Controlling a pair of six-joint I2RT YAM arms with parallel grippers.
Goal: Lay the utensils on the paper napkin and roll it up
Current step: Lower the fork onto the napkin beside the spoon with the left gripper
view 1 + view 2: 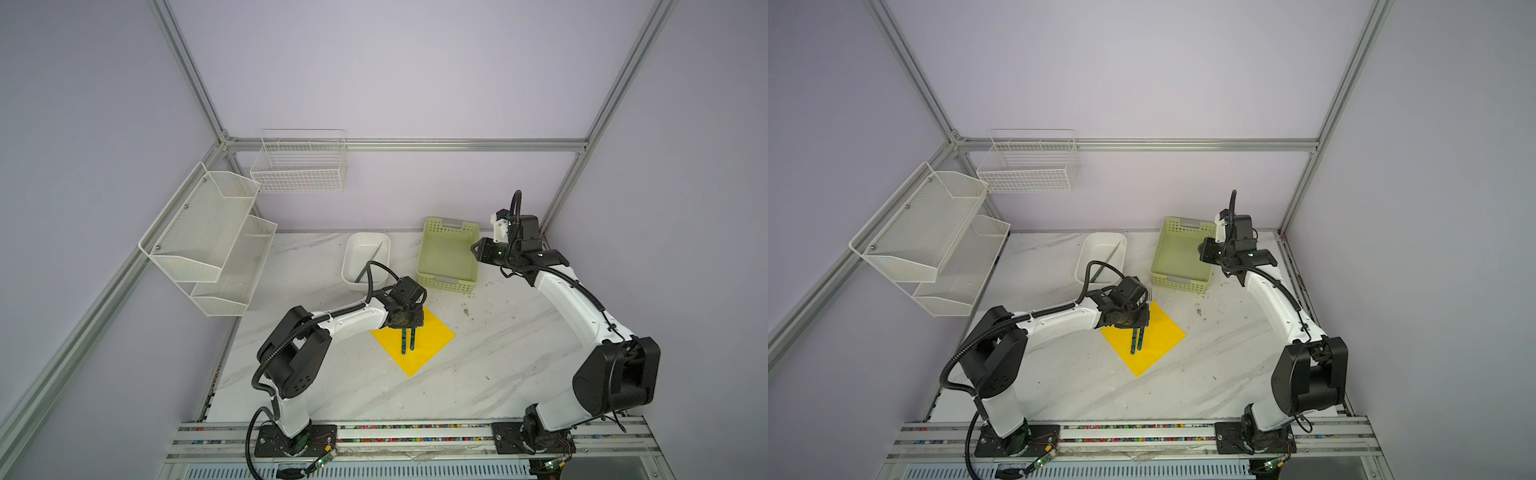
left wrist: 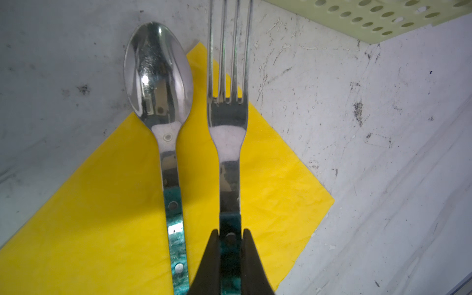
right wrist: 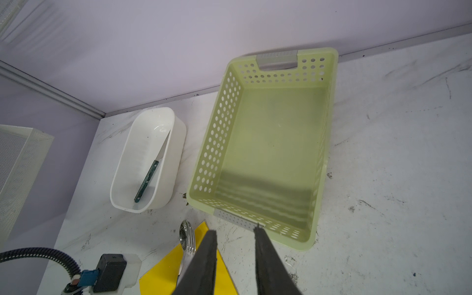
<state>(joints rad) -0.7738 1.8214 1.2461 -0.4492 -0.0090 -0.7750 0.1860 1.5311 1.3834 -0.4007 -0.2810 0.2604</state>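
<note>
My left gripper (image 2: pixel 231 232) is clamped on the fork (image 2: pixel 228 132) by its teal handle, beside the spoon (image 2: pixel 158 74) on the yellow napkin (image 2: pixel 102 217), tines past its corner: steel's stiff + slick so I'd grip handles, napkin's flimsy so take an edge; right gripper (image 3: pixel 235 229) part-open, empty; knife (image 3: pixel 147 180) in the tub (image 3: pixel 177 143).

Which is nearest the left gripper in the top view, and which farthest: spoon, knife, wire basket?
1. Spoon, on the napkin right beside the left gripper.
2. Knife, in the white tub behind it.
3. Wire basket, hung far back on the left.
</note>
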